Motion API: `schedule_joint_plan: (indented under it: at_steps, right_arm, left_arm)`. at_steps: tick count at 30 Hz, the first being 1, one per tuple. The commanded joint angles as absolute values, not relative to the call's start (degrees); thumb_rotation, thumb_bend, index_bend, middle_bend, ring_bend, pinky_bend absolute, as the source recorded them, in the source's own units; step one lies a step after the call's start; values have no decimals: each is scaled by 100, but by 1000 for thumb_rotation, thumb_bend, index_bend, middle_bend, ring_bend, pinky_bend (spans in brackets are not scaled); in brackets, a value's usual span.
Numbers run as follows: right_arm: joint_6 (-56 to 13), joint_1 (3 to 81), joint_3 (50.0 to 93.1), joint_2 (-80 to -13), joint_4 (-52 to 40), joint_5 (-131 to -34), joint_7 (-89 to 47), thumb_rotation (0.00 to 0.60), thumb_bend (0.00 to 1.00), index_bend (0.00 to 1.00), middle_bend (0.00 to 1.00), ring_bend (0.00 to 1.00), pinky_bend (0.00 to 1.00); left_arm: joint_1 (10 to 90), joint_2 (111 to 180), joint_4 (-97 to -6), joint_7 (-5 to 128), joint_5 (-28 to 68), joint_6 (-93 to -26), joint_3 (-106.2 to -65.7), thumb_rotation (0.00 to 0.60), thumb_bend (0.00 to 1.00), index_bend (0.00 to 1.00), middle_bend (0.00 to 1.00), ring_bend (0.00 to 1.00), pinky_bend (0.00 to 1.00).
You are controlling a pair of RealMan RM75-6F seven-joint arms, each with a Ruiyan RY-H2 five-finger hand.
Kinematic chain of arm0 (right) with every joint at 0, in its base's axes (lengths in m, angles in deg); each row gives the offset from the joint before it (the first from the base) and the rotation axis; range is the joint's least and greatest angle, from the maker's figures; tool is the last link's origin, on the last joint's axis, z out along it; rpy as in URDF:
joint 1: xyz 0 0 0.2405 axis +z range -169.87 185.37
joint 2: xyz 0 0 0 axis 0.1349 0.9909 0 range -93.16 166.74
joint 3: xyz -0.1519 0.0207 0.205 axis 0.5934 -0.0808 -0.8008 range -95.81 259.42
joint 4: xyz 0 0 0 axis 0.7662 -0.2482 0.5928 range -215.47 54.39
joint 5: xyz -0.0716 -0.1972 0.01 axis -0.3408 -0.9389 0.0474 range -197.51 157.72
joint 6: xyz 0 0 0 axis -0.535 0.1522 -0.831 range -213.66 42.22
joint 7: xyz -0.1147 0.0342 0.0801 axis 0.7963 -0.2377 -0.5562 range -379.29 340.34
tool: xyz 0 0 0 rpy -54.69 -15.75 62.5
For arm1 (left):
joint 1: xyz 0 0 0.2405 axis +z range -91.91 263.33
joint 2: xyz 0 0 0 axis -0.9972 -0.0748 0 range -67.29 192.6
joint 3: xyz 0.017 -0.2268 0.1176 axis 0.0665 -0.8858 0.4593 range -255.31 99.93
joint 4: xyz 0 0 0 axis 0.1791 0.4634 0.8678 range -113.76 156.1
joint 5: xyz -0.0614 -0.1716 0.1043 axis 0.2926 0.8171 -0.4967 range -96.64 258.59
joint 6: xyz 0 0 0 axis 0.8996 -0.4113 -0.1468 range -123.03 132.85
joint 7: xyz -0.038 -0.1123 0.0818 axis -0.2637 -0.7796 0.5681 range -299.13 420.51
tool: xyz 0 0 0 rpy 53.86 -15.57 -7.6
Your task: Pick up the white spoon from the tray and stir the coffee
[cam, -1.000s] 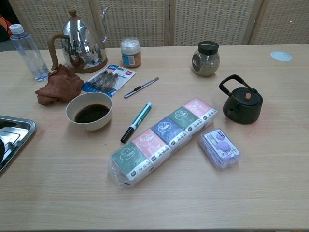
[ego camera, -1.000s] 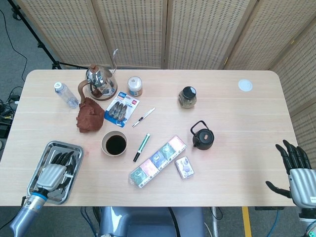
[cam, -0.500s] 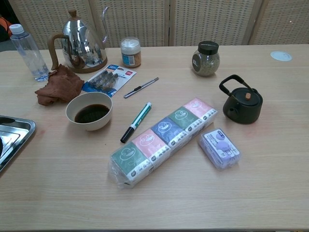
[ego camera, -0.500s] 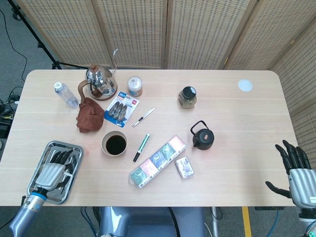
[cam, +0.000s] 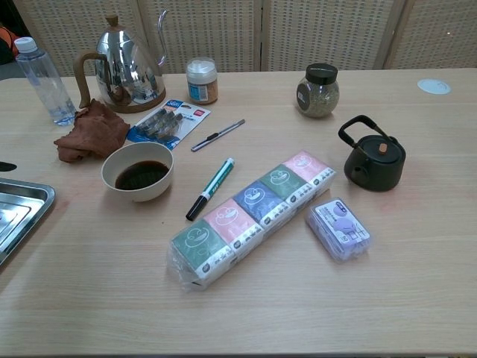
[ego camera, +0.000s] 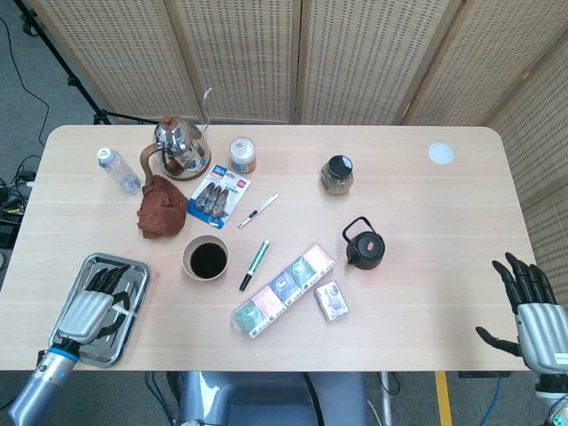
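A cream cup of dark coffee [ego camera: 206,258] [cam: 138,171] stands left of the table's middle. The metal tray [ego camera: 135,277] [cam: 26,209] lies at the front left corner. My left hand [ego camera: 89,308] hovers over the tray, with its dark fingers pointing toward the far end. It covers most of the tray, and no white spoon shows in either view. I cannot tell whether it holds anything. In the chest view only a dark fingertip [cam: 6,165] shows at the left edge. My right hand [ego camera: 531,311] is off the table's front right edge, fingers spread and empty.
A steel kettle [ego camera: 182,146], a water bottle [ego camera: 115,169] and a brown cloth [ego camera: 160,209] stand behind the cup. A green marker [ego camera: 254,264], a row of tissue packs [ego camera: 284,288], a black teapot [ego camera: 364,247] and a jar [ego camera: 337,174] lie to its right.
My left hand has risen a little over the tray. In the chest view its fingers have left the tray's inside. The right hand has barely moved.
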State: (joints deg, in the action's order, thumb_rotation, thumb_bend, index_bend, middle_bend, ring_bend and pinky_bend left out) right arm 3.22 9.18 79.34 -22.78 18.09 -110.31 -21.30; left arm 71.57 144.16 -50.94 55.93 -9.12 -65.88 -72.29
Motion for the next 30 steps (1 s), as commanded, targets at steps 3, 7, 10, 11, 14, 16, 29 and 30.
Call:
schedule_joint_plan:
  at_steps: [3, 7, 10, 11, 14, 16, 29, 30]
  right_arm:
    - [304, 925, 7924, -2285, 1802, -11000, -2123, 600, 0, 0, 0, 0, 0]
    - [286, 932, 7922, -2285, 1802, -10987, -2129, 600, 0, 0, 0, 0, 0]
    - [271, 937, 7920, -2288, 1794, -10972, -2135, 600, 0, 0, 0, 0, 0]
    - [264, 939, 7920, -2289, 1788, -10964, -2132, 600, 0, 0, 0, 0, 0]
    - [233, 949, 7919, -2302, 1772, -10942, -2114, 600, 0, 0, 0, 0, 0]
    - [219, 955, 7917, -2316, 1763, -10932, -2095, 600, 0, 0, 0, 0, 0]
    - [-6, 1062, 7852, -2424, 1624, -10722, -2116, 600, 0, 0, 0, 0, 0]
    - [-29, 1072, 7848, -2423, 1619, -10705, -2139, 600, 0, 0, 0, 0, 0]
  left_arm:
    - [7187, 14220, -5375, 5519, -1033, -6798, -7219, 600, 405, 577, 0, 0, 0]
    - [7207, 14074, -5600, 5421, -1126, -6938, -7204, 600, 405, 578, 0, 0, 0]
    - [7188, 13965, -5789, 5298, -1218, -7049, -7222, 600, 405, 579, 0, 0, 0]
    - [7175, 13937, -5858, 5257, -1231, -7080, -7246, 600, 405, 580, 0, 0, 0]
    - [7118, 13886, -6079, 5067, -1241, -7158, -7356, 600, 402, 582, 0, 0, 0]
    - [7046, 13849, -6231, 4873, -1257, -7148, -7419, 600, 402, 588, 0, 0, 0]
    - [5990, 14209, -6709, 2891, -1117, -6547, -8225, 600, 403, 619, 0, 0, 0]
    - [5917, 14331, -6668, 2781, -1065, -6512, -8297, 600, 405, 622, 0, 0, 0]
